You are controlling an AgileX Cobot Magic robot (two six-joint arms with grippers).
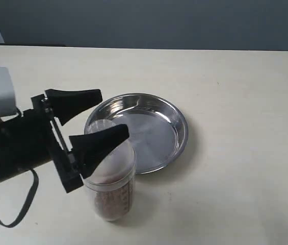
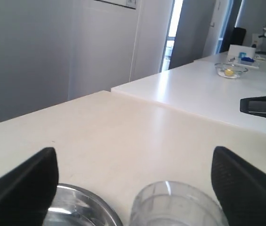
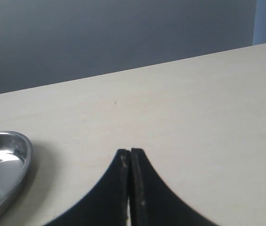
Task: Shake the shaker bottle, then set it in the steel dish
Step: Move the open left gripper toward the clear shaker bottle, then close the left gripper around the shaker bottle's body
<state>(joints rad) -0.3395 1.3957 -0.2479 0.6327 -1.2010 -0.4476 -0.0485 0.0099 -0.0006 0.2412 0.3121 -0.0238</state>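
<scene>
Shaker bottle [image 1: 112, 178] stood upright on the table [image 1: 235, 194] at the lower centre-left of the exterior view. Brownish grains filled its lower part. It was just beside the lower-left rim of the steel dish [image 1: 182, 122], not yet in it. The left gripper [image 1: 113, 113] reached in from the left with its fingers spread wide, one on either side of the shaker bottle's top. In the left wrist view both fingers [image 2: 22, 188] flanked the clear top with a gap showing only on the left. That straddle looked like a line-up for a grasp high on the body, leaving room to shake. The right gripper [image 3: 131, 160], its fingers pressed together and holding nothing, hung above the table well away from the dish, apparently kept out of the way.
</scene>
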